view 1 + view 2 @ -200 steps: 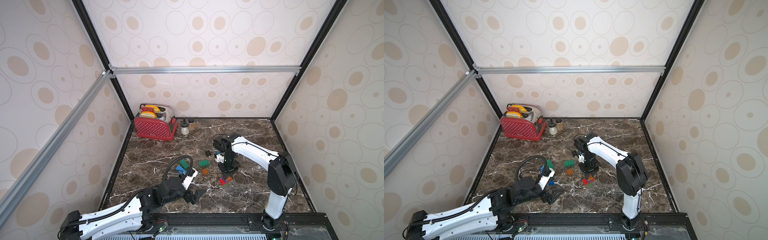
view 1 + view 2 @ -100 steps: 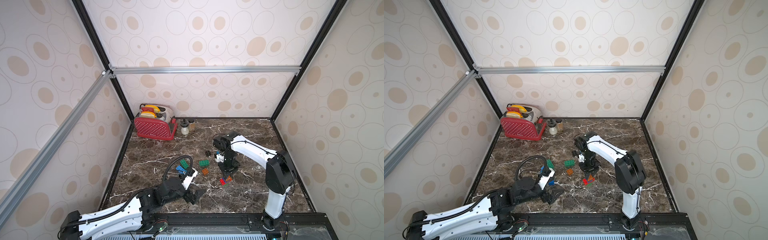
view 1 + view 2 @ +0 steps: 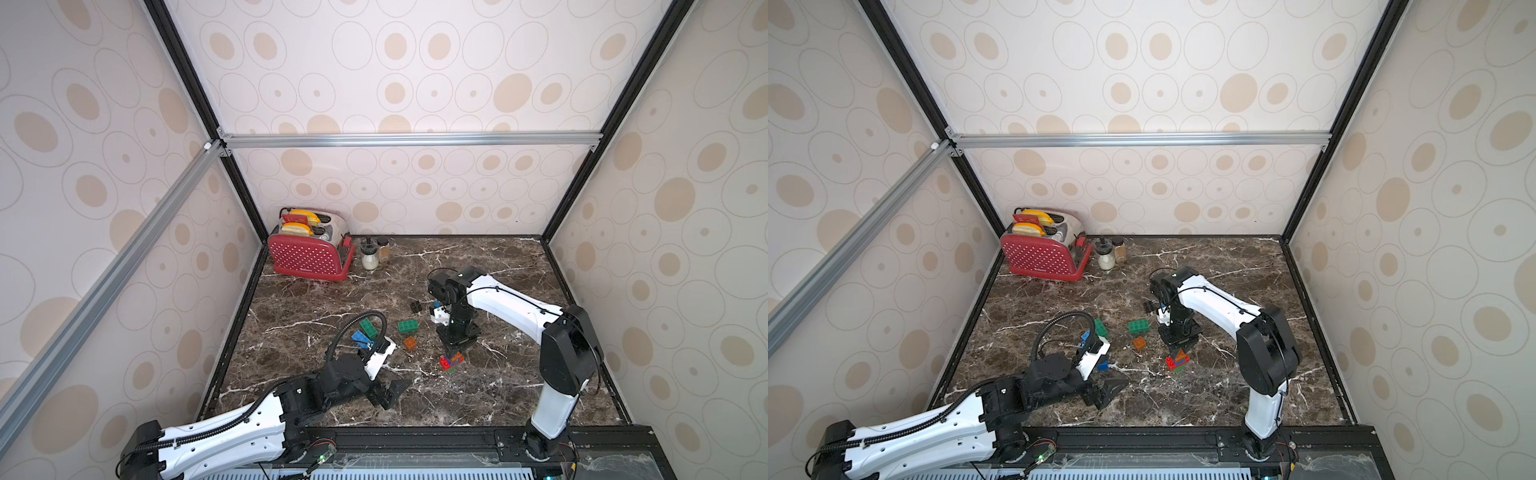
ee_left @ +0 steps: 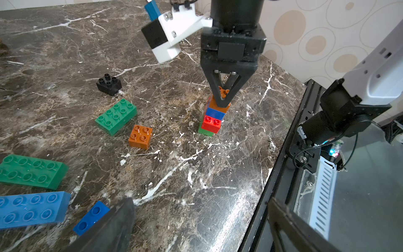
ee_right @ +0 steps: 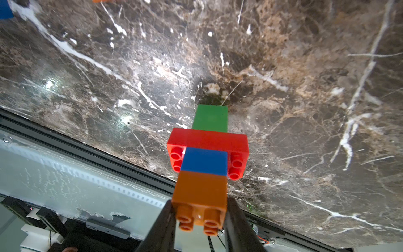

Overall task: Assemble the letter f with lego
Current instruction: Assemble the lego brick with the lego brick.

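my right gripper clamped on top orange brick, stack directly beneath it, my left gripper wide open

Red dotted toaster beside two small jars

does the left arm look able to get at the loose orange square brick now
Probably yes. The left hand is open and empty, and the orange square brick lies alone on the marble, apart from the nearest green brick and the brick stack the right hand is shut on. Nothing lies between.
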Controlling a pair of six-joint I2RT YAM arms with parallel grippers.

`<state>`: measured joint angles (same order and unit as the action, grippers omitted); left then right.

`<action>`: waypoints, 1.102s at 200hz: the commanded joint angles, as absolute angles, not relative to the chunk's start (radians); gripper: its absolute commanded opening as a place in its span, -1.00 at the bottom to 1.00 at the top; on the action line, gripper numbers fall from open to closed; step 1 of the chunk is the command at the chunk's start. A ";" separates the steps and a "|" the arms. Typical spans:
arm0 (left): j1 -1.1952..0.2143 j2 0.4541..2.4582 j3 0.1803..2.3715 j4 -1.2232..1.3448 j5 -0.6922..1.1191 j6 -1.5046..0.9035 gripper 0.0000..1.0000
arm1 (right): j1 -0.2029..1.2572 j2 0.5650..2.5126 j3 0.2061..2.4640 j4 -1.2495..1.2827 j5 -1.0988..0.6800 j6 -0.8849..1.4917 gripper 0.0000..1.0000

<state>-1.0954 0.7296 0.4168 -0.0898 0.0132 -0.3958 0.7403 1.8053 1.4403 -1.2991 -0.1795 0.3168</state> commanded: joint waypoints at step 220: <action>-1.106 0.705 0.466 -0.149 -0.078 -0.414 0.97 | 0.761 1.735 1.469 -1.207 -0.104 0.359 0.05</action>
